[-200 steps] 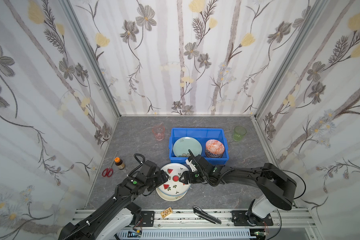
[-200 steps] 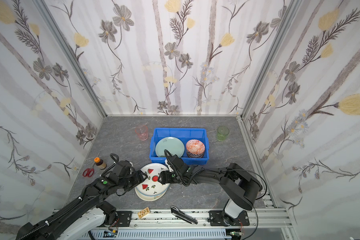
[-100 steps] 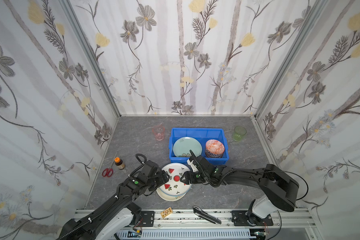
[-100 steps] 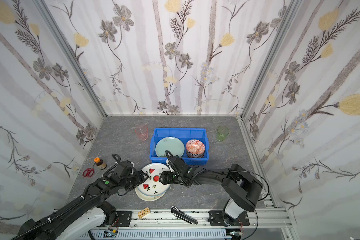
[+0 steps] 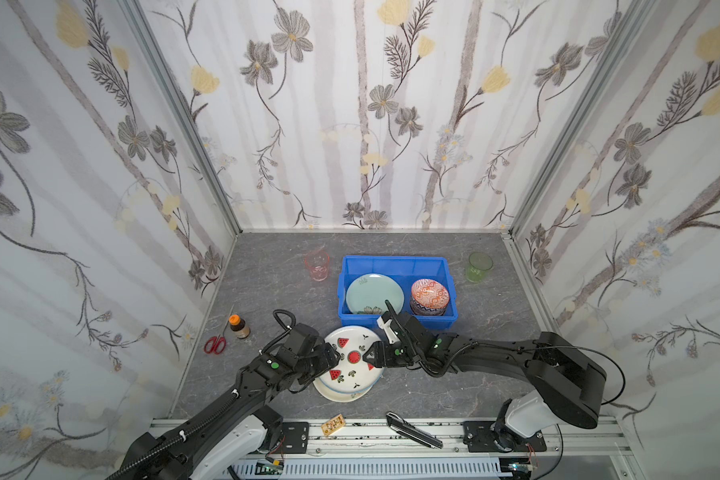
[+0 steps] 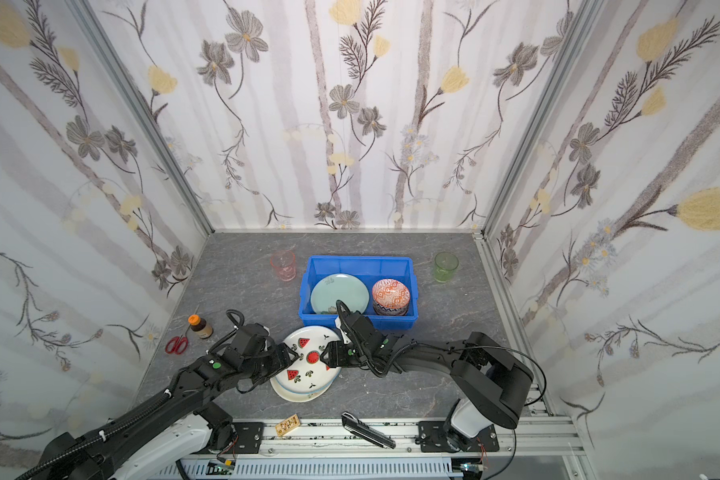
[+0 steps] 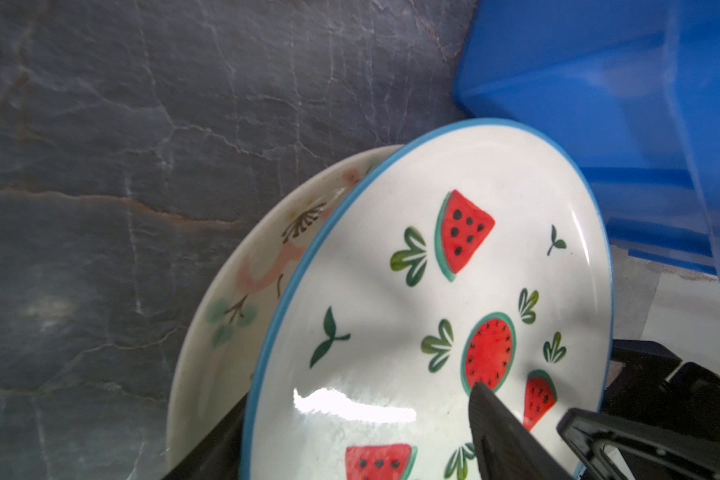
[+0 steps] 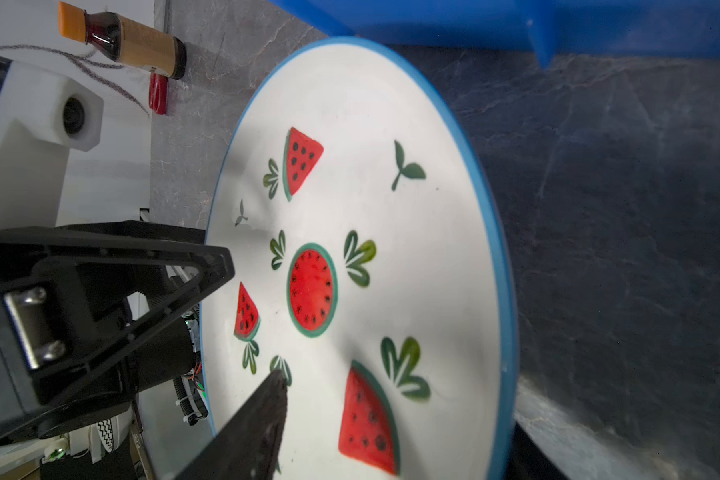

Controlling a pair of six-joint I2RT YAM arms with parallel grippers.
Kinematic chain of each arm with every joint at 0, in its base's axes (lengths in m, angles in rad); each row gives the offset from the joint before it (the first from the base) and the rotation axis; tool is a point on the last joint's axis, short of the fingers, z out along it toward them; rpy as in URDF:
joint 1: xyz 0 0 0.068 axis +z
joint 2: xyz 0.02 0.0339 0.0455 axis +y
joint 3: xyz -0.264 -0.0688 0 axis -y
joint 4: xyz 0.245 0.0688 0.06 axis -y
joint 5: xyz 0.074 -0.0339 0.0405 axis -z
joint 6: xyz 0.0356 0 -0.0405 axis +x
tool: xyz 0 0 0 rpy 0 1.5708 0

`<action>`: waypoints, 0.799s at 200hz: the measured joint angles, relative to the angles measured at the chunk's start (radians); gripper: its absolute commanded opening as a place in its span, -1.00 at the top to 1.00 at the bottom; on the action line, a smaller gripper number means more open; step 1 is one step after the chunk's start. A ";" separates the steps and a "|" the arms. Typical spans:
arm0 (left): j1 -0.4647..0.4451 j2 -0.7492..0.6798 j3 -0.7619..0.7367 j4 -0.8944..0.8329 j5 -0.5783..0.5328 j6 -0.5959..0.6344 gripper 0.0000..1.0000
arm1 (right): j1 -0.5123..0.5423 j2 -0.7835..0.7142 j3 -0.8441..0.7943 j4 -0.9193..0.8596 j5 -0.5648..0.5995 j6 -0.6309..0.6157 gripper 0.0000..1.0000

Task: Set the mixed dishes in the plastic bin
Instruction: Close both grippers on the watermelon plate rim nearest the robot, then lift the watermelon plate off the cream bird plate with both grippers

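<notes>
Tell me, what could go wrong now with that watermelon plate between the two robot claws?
First: the watermelon plate lies askew over the cream plate, with the left gripper and right gripper at opposite rims; its glossy rim might slip and drop onto the plate below. Second: the blue bin already holds a pale green plate and stacked bowls, so the incoming plate could knock against them.

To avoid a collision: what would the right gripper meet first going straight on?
Likely the watermelon plate, whose rim lies between the jaws of the right gripper; beyond, the left gripper at the opposite rim.
</notes>
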 measured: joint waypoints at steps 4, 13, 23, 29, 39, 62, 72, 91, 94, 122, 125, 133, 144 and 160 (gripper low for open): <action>-0.002 0.002 0.000 0.003 0.000 0.000 -0.51 | -0.001 0.000 -0.004 0.002 0.000 0.007 -0.14; -0.006 0.005 0.000 0.005 -0.002 -0.003 -0.51 | -0.002 -0.002 -0.011 0.007 0.000 0.017 -0.07; -0.011 0.010 0.000 0.004 -0.006 -0.005 -0.51 | -0.003 -0.005 -0.019 0.018 0.000 0.025 0.03; -0.014 0.012 0.000 0.004 -0.008 -0.006 -0.51 | -0.003 -0.006 -0.023 0.029 0.000 0.035 0.08; -0.018 0.015 0.000 0.005 -0.008 -0.008 -0.51 | -0.004 -0.008 -0.030 0.046 0.000 0.045 0.16; -0.027 0.021 0.000 0.026 -0.006 -0.011 -0.54 | -0.006 -0.019 -0.045 0.088 -0.006 0.063 0.32; -0.030 0.021 0.000 0.036 -0.006 -0.011 -0.55 | -0.008 -0.026 -0.050 0.106 -0.009 0.077 0.37; -0.033 0.021 -0.002 0.047 -0.003 -0.012 -0.58 | -0.012 -0.041 -0.062 0.137 -0.011 0.096 0.46; -0.034 0.021 -0.002 0.048 -0.003 -0.012 -0.59 | -0.012 -0.043 -0.064 0.140 -0.011 0.099 0.47; -0.035 0.015 -0.010 0.056 0.006 -0.018 -0.62 | -0.013 -0.071 -0.082 0.165 -0.018 0.115 0.56; -0.035 0.014 -0.010 0.057 0.007 -0.018 -0.63 | -0.014 -0.074 -0.084 0.167 -0.018 0.115 0.57; -0.035 0.011 -0.012 0.063 0.011 -0.018 -0.65 | -0.014 -0.083 -0.089 0.170 -0.018 0.123 0.59; -0.035 0.008 -0.013 0.072 0.012 -0.018 -0.69 | -0.016 -0.092 -0.094 0.174 -0.018 0.123 0.60; -0.035 0.005 -0.013 0.087 0.016 -0.018 -0.72 | -0.017 -0.120 -0.101 0.168 -0.015 0.133 0.63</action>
